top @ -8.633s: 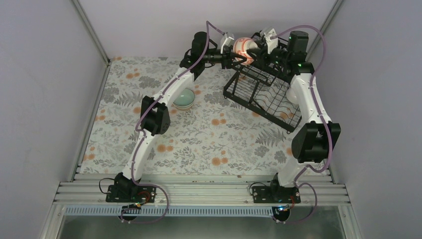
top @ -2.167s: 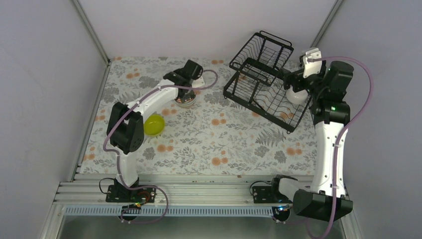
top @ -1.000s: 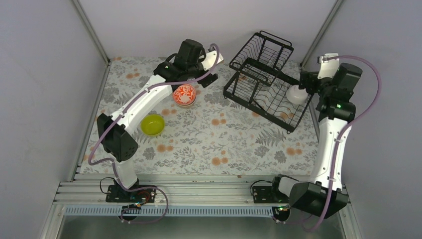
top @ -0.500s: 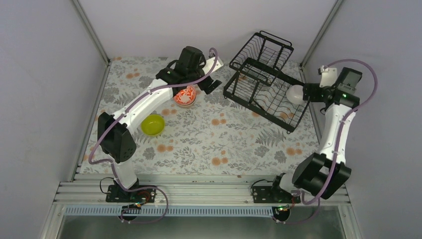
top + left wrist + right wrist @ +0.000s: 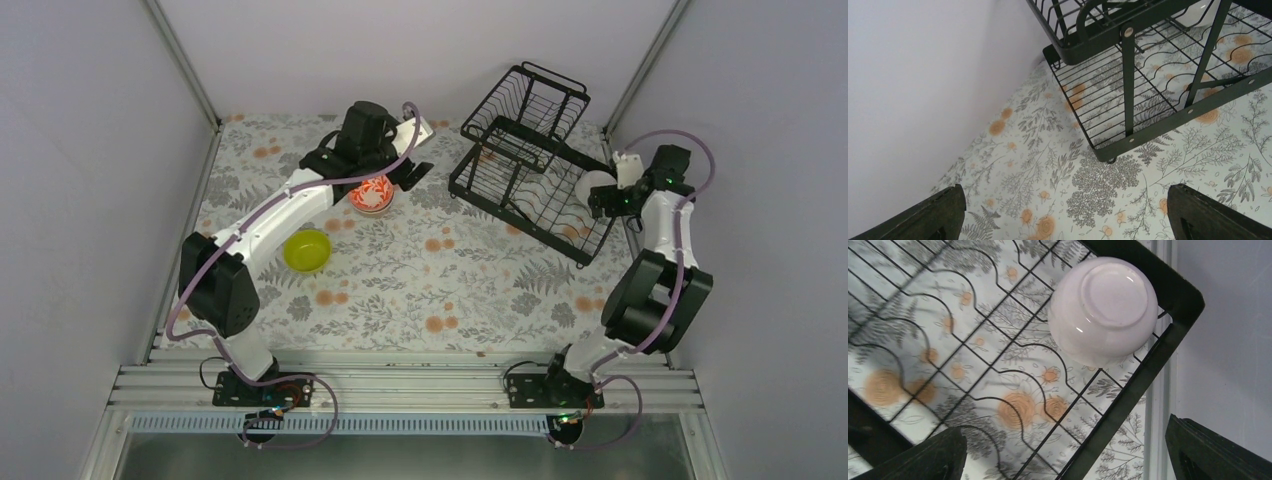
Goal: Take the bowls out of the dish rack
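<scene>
The black wire dish rack [image 5: 530, 160] stands at the back right. A plain white bowl [image 5: 590, 185] lies upside down in the right corner of its lower tray [image 5: 1103, 307]. My right gripper [image 5: 603, 198] hangs open just beside and above that bowl, with nothing between its fingers [image 5: 923, 460]. A white bowl with a red-orange pattern [image 5: 372, 192] sits on the table left of the rack, a pale rim showing under it. A lime-yellow bowl [image 5: 307, 250] sits nearer, to the left. My left gripper [image 5: 412, 160] is open and empty, between the patterned bowl and the rack [image 5: 1128, 75].
The floral tablecloth [image 5: 450, 290] covers the table. Grey walls close in on the left, back and right, and the right wall [image 5: 1228, 340] stands close behind the rack's corner. The metal rail with both arm bases [image 5: 400, 385] runs along the near edge.
The right arm has folded in and its wrist has come down closer to the white bowl, which has stayed in the rack. The left arm has shifted slightly left near the patterned bowl.
</scene>
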Available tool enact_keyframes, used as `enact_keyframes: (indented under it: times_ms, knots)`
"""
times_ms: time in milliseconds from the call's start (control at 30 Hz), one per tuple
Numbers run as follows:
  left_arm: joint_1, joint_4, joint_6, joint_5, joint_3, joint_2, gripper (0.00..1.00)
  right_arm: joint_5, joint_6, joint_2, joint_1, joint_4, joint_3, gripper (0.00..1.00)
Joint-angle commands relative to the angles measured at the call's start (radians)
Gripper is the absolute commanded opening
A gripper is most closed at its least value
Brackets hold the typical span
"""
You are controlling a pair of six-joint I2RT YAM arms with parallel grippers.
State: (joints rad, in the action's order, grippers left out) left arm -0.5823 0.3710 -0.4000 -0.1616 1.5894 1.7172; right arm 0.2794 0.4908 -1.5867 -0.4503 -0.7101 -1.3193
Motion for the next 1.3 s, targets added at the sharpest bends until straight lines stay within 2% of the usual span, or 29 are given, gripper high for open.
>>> enact_keyframes:
  times_ms: [0, 233, 567, 1267]
  knots:
    - [0.013, -0.061, -0.003, -0.024, -0.026, -0.031, 1.00, -0.144, 0.074, -0.052, 0.059, 0.108, 0.034, 0.98]
    - [0.018, -0.092, 0.004, -0.032, -0.060, -0.034, 1.00, -0.393, 0.124, -0.084, 0.154, 0.230, 0.083, 1.00]
    - [0.019, -0.118, 0.008, -0.015, -0.100, -0.040, 1.00, -0.650, 0.191, -0.210, 0.190, 0.403, 0.086, 1.00]
    - [0.028, -0.154, 0.010, -0.025, -0.143, -0.029, 1.00, -0.723, 0.390, -0.320, 0.203, 0.528, 0.048, 1.00]
